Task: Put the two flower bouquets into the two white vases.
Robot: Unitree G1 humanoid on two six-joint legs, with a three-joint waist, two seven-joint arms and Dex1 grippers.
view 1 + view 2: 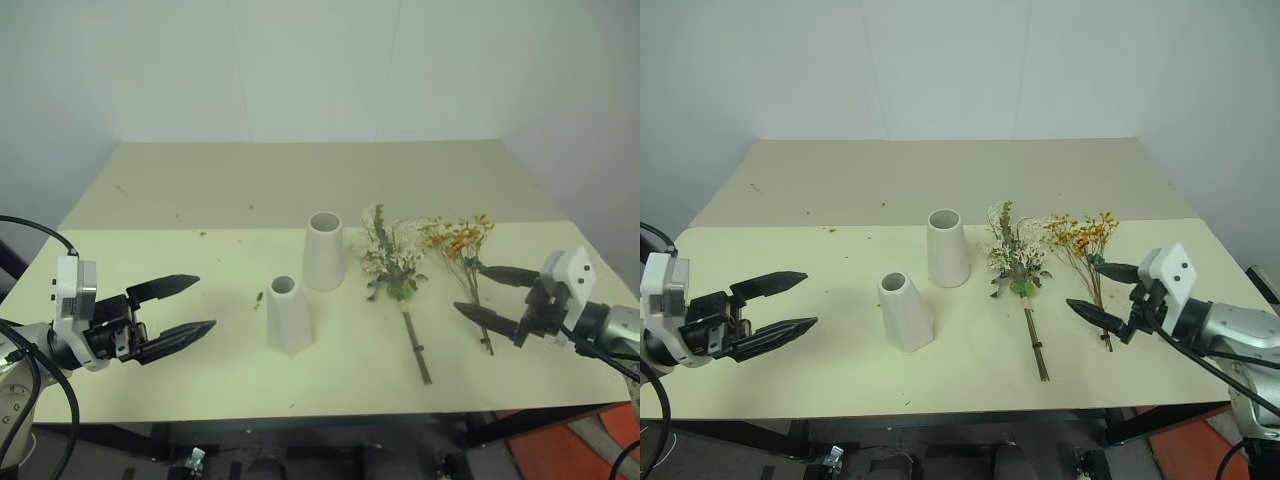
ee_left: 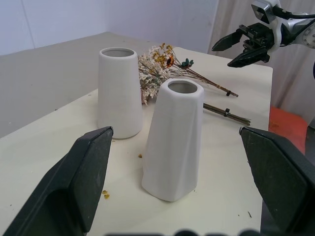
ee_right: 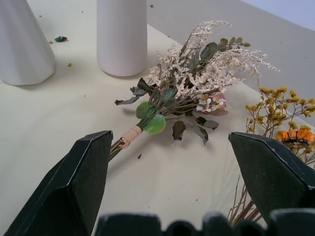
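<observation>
Two matte white vases, a taller tapered vase and a shorter faceted vase, stand mid-table. Beside them lie a cream-white bouquet with green leaves and a yellow-orange bouquet. The left pincer and right pincer hover wide open, holding nothing.

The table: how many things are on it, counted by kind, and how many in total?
White vases: 2, a taller round vase and a shorter faceted vase, both standing upright.
Flower bouquets: 2, a cream-white bouquet and a yellow-orange bouquet, both lying flat on the table.
Total: 4
</observation>
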